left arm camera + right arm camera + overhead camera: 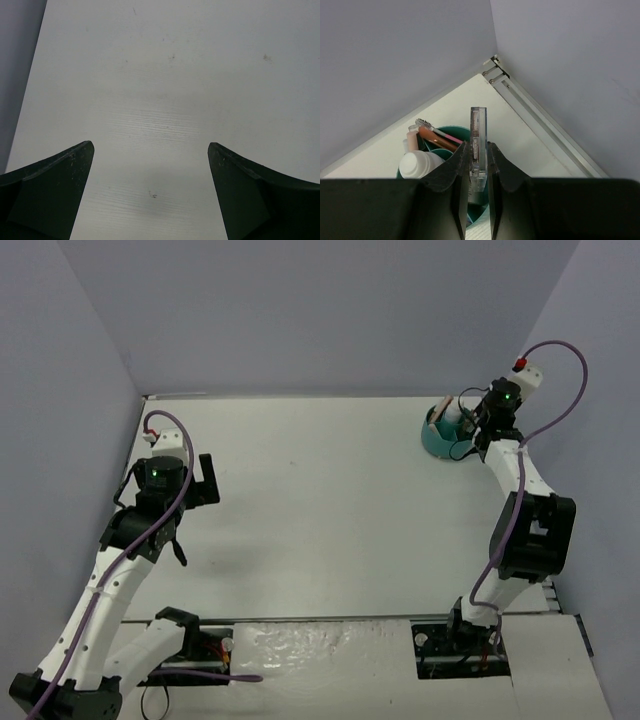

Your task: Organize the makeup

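Note:
My right gripper (478,150) is shut on a flat clear palette (478,122), held edge-on and upright between the fingers. It hangs over the teal round tub (456,131), which stands at the table's back right corner (436,443). In the tub stand a small white bottle (417,165), an orange-brown stick (437,140), a thin pink stick with a brush tip (445,134) and a pale pink tube (412,141). In the top view the right gripper (478,430) is just right of the tub. My left gripper (150,147) stands wide open over bare table, at the left side (195,495).
Lilac walls close the table in on the left, back and right. A metal rail (535,115) runs along the right edge. A white block with a red top (527,368) sits on my right wrist. Crinkled sheeting (330,650) lies between the arm bases.

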You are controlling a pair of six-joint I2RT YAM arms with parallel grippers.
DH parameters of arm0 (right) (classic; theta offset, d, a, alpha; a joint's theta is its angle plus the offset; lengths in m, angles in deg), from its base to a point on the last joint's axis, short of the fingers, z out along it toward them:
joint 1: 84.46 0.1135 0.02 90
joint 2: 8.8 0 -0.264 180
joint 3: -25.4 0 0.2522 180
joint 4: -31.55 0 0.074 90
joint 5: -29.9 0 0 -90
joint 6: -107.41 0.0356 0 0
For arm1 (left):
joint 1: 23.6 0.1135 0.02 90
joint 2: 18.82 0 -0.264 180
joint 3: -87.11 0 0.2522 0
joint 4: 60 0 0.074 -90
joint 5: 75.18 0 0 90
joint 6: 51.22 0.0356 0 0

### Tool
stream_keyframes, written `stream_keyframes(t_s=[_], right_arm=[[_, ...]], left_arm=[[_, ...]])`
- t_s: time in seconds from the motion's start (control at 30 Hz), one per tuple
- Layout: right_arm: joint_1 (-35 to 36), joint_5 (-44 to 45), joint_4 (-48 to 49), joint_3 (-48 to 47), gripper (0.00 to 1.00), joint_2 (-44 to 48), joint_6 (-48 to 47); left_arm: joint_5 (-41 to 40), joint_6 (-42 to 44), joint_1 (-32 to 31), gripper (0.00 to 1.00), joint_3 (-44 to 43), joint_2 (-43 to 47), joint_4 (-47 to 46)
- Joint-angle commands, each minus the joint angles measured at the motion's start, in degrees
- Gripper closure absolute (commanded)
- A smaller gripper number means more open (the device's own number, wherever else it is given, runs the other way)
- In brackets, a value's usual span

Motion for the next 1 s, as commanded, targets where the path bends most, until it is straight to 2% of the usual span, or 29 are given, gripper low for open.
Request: stream_keyframes(t_s=[0.0, 0.37, 0.57, 0.67, 0.87, 0.97], right_arm=[[-0.1, -2.1, 6.1, -3.3, 1.0, -1.5, -1.0], [-0.1, -5.4, 5.7, -2.9, 0.99, -4.9, -2.0], [-0.1, -7.6, 3.8, -4.1, 0.68, -4.3, -2.6], [-0.1, -8.2, 3.1, -4.6, 0.6, -3.5, -2.8], [-0.1, -8.6, 0.2, -5.4, 0.55, -1.2, -3.2], [-0.1, -9.2, -1.8, -5.2, 0.47, 1.9, -3.2]], left_arm=[[-0.7, 1.0, 0.6, 0.03, -1.2, 0.4, -3.3], [-0.3, 1.0, 1.0, 0.03, -1.0, 0.3, -3.4], [-0.2, 1.0, 1.3, 0.03, -0.9, 0.7, -3.4], [-0.1, 1.0, 1.4, 0.03, -0.9, 1.1, -3.4], [-0.1, 1.0, 1.6, 0.03, -0.8, 1.7, -3.5], [0.0, 1.0, 1.7, 0.03, -0.8, 2.4, -3.6]])
